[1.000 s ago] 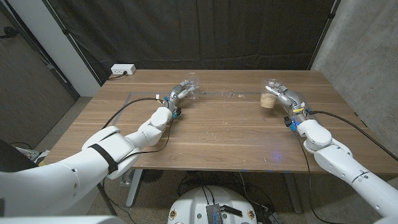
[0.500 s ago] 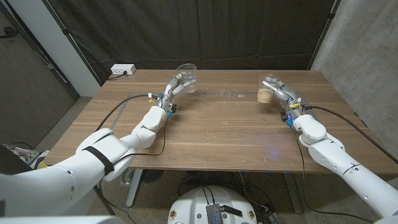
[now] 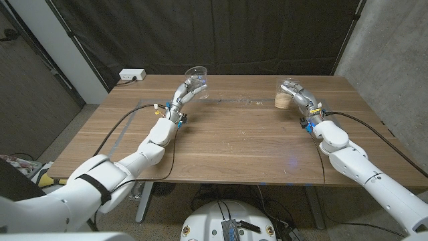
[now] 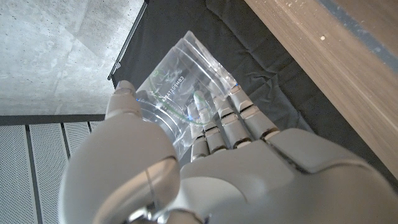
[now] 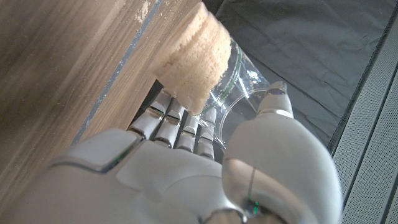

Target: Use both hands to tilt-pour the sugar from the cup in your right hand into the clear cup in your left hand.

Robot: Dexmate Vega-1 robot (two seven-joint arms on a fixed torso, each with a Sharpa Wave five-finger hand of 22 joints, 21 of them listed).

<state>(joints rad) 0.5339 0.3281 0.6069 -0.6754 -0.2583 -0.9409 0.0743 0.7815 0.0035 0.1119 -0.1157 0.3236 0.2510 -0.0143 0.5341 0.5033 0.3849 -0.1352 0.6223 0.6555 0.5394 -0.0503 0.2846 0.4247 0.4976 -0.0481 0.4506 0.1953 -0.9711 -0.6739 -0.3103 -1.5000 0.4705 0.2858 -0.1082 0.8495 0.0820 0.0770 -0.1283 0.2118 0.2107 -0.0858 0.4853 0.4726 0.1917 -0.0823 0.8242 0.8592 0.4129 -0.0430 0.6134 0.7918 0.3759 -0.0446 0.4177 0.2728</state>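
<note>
My left hand [image 3: 188, 90] holds an empty clear plastic cup [image 3: 197, 79] raised above the far left part of the table, mouth tipped up and outward. In the left wrist view my fingers [image 4: 231, 121] wrap the clear cup [image 4: 174, 93]. My right hand [image 3: 298, 96] grips a clear cup with light brown sugar [image 3: 283, 99] in its lower part, at the far right of the table. In the right wrist view the sugar [image 5: 189, 59] fills the cup's base and the thumb [image 5: 273, 106] presses its wall. The two cups are well apart.
A white power strip [image 3: 132, 75] lies at the table's [image 3: 234, 140] far left corner. A few sugar grains [image 3: 251, 101] are scattered on the wood between the hands. Black cables run along both arms. A dark curtain hangs behind.
The left hand has lifted its cup off the table and moved further away. The left cup rose higher and tipped up; the right cup shifted slightly left.
</note>
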